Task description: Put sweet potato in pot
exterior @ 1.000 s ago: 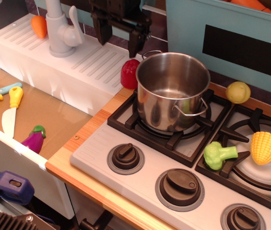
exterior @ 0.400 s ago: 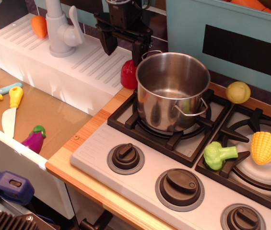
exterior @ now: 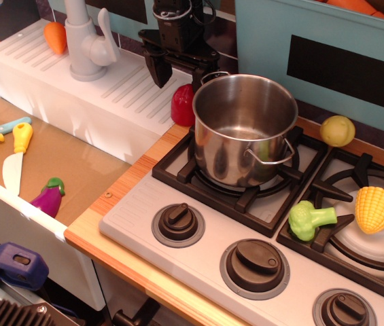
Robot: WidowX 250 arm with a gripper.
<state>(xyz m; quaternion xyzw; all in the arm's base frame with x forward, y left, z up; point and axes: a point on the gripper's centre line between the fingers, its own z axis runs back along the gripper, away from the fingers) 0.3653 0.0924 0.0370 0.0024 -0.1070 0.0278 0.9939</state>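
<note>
- The pot (exterior: 245,129) is seen standing upright on the left rear burner grate of the toy stove (exterior: 198,231), its inside bare apart from reflections.
- The sweet potato (exterior: 182,106) is found just beside the pot's left wall, at the back edge of the wooden counter (exterior: 120,204), against the white drainboard (exterior: 90,85); part of it is hidden by the pot.
- The gripper (exterior: 178,76) is held directly above the sweet potato with its dark fingers spread apart and pointed down; nothing is grasped between them, and whether the tips touch the toy cannot be told.
- A yellow-green round toy (exterior: 337,130) is placed near the back edge, to the right of the pot.
- A broccoli toy (exterior: 308,219) and a corn toy (exterior: 378,208) are laid on the right burner.
- An orange toy (exterior: 55,37) is seen at the far left corner, beside the faucet (exterior: 86,41).
- A toy knife (exterior: 16,156) and an eggplant toy (exterior: 49,195) are laid in the sink basin at the left edge.
</note>
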